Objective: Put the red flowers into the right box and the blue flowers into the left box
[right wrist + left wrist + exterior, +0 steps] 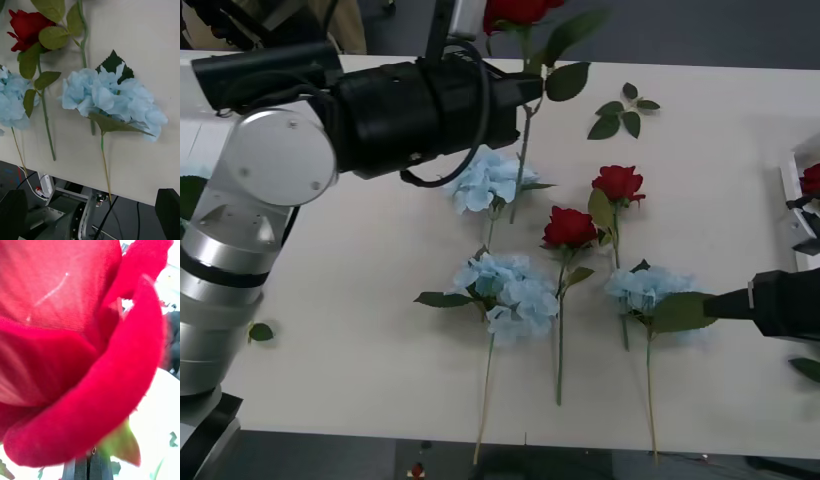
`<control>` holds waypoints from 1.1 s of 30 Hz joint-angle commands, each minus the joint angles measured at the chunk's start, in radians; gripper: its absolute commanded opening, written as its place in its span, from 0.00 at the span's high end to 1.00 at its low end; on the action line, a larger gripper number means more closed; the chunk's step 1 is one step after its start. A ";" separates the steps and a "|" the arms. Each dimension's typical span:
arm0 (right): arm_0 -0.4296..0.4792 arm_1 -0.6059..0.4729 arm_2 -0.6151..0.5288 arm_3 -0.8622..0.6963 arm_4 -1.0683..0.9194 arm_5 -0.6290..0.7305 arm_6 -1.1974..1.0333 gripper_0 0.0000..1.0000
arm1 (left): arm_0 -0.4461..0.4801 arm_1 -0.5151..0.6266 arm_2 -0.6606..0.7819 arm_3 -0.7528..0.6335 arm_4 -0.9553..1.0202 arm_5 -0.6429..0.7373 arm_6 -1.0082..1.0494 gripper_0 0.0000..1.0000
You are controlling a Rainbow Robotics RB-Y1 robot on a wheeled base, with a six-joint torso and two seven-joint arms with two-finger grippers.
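My left gripper [530,90] [90,467] is shut on the stem of a red flower [518,10] [75,352], held above the table's far middle with the stem hanging down. Two more red flowers [568,228] [618,183] lie mid-table. Three blue flowers [490,180] [505,290] [645,288] lie among them. My right gripper [715,303] [90,197] is open, just right of the nearest blue flower [112,97] and not touching it. The right box [788,185] shows its rim at the right edge, with a red bloom [812,178] inside. The left box is partly in view at the left edge, behind my left arm.
A loose green leaf sprig [620,112] lies at the far right of the table, and a single leaf [260,332] lies near my left arm. The long stems reach the table's front edge [560,438]. My left arm [380,110] spans the far left of the table.
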 commanded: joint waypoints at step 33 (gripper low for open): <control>0.035 0.133 -0.215 -0.024 -0.280 -0.051 0.594 0.00 | -0.099 -0.093 -0.158 0.088 0.121 -0.172 -0.099 1.00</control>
